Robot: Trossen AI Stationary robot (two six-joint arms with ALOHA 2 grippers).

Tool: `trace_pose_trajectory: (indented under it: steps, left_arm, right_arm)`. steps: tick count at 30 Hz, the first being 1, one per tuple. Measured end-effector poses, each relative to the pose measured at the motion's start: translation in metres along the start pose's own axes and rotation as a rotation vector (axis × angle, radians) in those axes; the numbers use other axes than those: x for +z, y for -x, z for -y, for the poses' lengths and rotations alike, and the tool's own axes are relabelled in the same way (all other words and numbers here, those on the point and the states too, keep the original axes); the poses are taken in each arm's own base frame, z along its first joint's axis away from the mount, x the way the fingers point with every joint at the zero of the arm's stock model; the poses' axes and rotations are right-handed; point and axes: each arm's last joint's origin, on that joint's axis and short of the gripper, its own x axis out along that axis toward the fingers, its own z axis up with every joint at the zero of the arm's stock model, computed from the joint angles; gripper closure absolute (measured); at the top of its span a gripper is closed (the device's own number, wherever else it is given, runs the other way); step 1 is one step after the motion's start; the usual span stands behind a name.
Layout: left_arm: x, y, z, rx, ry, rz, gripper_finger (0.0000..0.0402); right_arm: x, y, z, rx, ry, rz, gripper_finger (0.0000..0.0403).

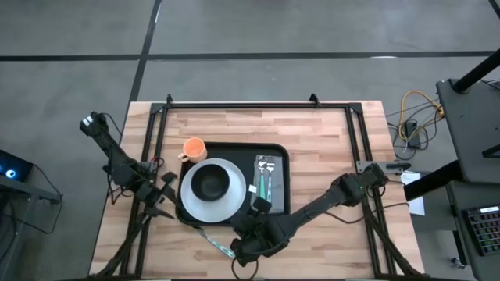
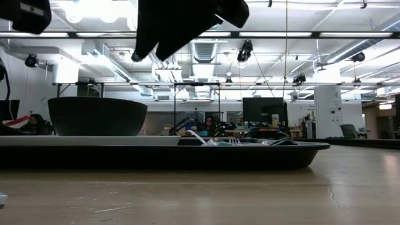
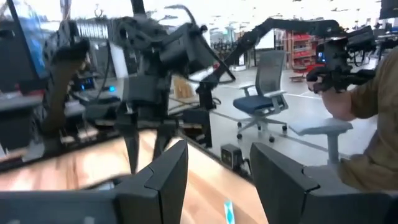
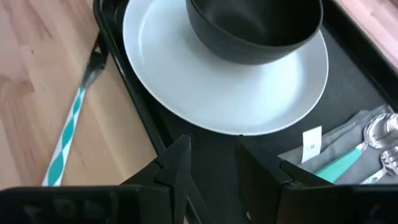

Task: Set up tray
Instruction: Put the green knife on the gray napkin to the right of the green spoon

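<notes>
Loose utensil: a teal-and-white patterned handled knife [image 4: 69,127] lies on the light wooden table [image 1: 328,140], just outside the near rim of the large black rectangular tray [image 1: 277,152].
Right hand [image 1: 258,209]: over the tray's near edge, fingers apart, holding nothing.
Tray contents: round white plate [image 4: 180,87] carrying a dark bowl [image 4: 255,28]; folded grey napkin [image 4: 339,146] with teal cutlery on it.
Advice: likely fetch the knife; close squarely across its handle, clear of the rim.
Left hand [image 1: 160,195]: beside the tray's left edge, fingers apart, empty.
Farther: small orange cup [image 1: 193,147] at the tray's far-left corner.
</notes>
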Motion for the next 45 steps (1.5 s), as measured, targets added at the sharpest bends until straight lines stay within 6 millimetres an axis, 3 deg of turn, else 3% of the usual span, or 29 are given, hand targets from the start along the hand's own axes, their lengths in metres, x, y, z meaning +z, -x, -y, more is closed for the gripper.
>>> trace_pose_trajectory:
  steps: [6,17,27,41,45]
  left_arm:
    - [-0.030,0.002,0.006,-0.034,0.052,-0.053,0.0246]
    - [-0.031,0.010,0.031,-0.266,0.042,-0.076,0.0246]
    - [-0.035,0.011,0.033,-0.276,0.029,-0.115,0.0246]
    - [-0.037,0.011,0.033,-0.278,0.021,-0.138,0.0246]
    - [-0.038,0.011,0.033,-0.279,0.021,-0.139,0.0246]
  right_arm:
    - [-0.007,-0.006,-0.001,0.012,-0.022,-0.037,0.0291]
    - [-0.002,-0.007,-0.018,0.269,-0.095,-0.107,0.0291]
    - [-0.004,-0.019,-0.023,0.366,-0.141,-0.114,0.0291]
    - [0.003,-0.017,-0.031,0.489,-0.225,-0.102,0.0290]
    - [0.006,-0.021,-0.040,0.580,-0.247,-0.058,0.0272]
